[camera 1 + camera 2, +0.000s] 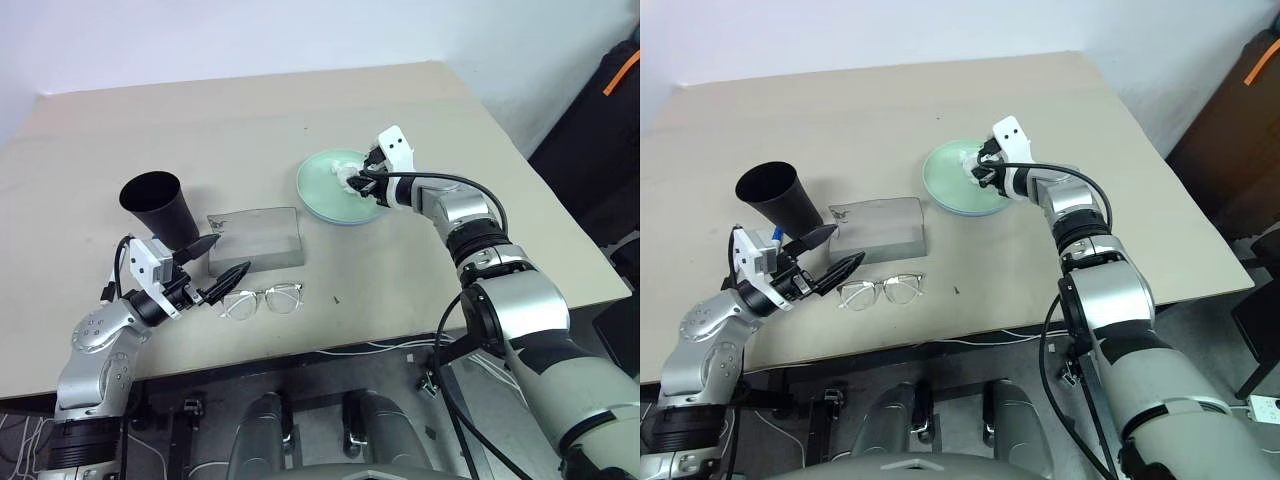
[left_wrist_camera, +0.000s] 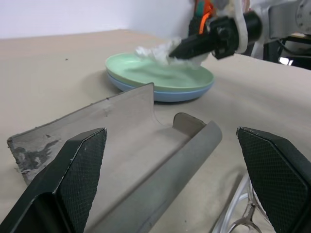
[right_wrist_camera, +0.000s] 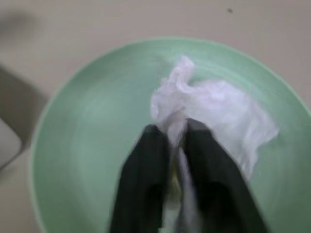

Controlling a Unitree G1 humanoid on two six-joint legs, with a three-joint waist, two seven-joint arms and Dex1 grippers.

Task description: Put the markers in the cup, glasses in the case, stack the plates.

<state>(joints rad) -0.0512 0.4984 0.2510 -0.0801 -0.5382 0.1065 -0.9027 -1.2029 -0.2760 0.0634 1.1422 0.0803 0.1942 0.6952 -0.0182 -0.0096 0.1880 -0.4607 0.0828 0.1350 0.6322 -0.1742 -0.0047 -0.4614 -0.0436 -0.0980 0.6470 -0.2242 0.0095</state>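
The right gripper (image 3: 177, 141) pinches the tissue (image 3: 214, 114) over the stacked plates (image 1: 325, 195). The left gripper (image 1: 215, 265) gapes wide beside the case (image 1: 255, 238), whose long axis runs left-right. The glasses (image 1: 262, 299) lie before it.

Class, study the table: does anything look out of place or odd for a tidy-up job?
Yes. A crumpled white tissue lies in the mint green plate, which sits stacked on the light blue plate. The right tool pinches it. The glasses lie outside the grey case.

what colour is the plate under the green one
Light blue, its edge showing beneath the mint green plate; clearest in the left wrist view.
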